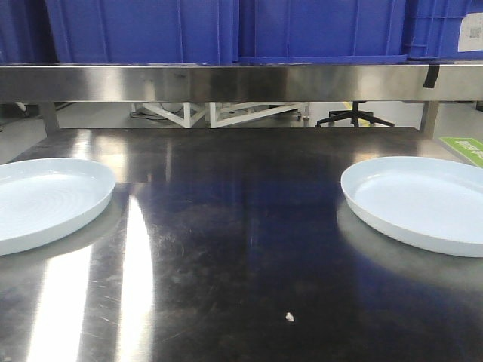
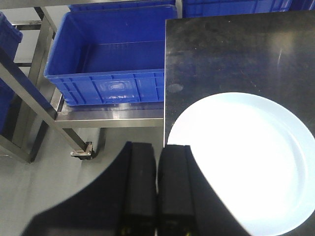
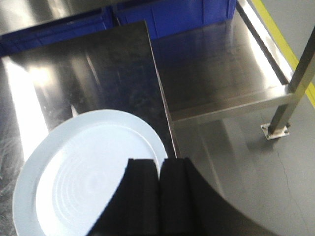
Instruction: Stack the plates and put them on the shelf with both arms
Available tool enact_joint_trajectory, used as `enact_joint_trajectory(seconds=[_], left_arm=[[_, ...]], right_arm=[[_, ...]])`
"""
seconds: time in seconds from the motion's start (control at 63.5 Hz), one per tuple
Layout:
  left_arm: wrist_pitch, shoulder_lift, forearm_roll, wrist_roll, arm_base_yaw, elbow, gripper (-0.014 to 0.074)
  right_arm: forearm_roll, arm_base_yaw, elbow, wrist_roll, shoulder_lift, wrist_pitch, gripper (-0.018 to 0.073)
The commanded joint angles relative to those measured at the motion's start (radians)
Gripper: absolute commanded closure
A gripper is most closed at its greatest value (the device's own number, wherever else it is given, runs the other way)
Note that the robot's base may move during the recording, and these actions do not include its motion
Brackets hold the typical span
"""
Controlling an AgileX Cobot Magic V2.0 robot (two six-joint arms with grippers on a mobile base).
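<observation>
Two pale bluish-white plates lie flat and apart on the steel table: one plate at the left edge, the other plate at the right. Neither arm shows in the front view. In the left wrist view my left gripper is shut and empty, hovering over the table's edge just left of a plate. Seen from the right wrist, my right gripper is also shut and empty, above the near right rim of a plate.
A steel shelf rail runs above the table's back, with blue bins on it. Beside the table's left edge a blue bin sits on a low steel rack. A lower steel shelf and its post stand right of the table.
</observation>
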Motion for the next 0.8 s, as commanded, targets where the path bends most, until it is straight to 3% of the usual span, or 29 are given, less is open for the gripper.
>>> enact_joint_trajectory(seconds=[0.0,0.252,0.346,0.393,0.535,0.787], left_arm=[[-0.059,-0.003,0.001,-0.002,0.000,-0.038,0.0507],[-0.059,-0.003,0.001,-0.002,0.000,-0.038,0.0507],[-0.059,-0.003,0.007,-0.002,0.000,-0.038,0.0507],[-0.061,-0.003,0.007,-0.002,0.000,-0.038,0.0507],[-0.059,-0.003,-0.012,-0.004,0.000,-0.038,0.0507],[-0.059,-0.003,-0.018,-0.010,0.000,-0.038,0.0496]], right_arm=[[0.002,-0.004,-0.040,0.000,0.014,-0.048,0.0512],[0.003,-0.004,-0.042,-0.026,0.033,-0.031,0.0500],[0.003,-0.004,-0.042,-0.112,0.048,0.009,0.0403],[0.003,-0.004,-0.042,-0.143,0.055,0.017,0.0295],[0.003,-0.004,-0.042,-0.145,0.073,0.006,0.0067],[0.006,-0.004,-0.042,-0.144,0.116,0.014,0.0051]])
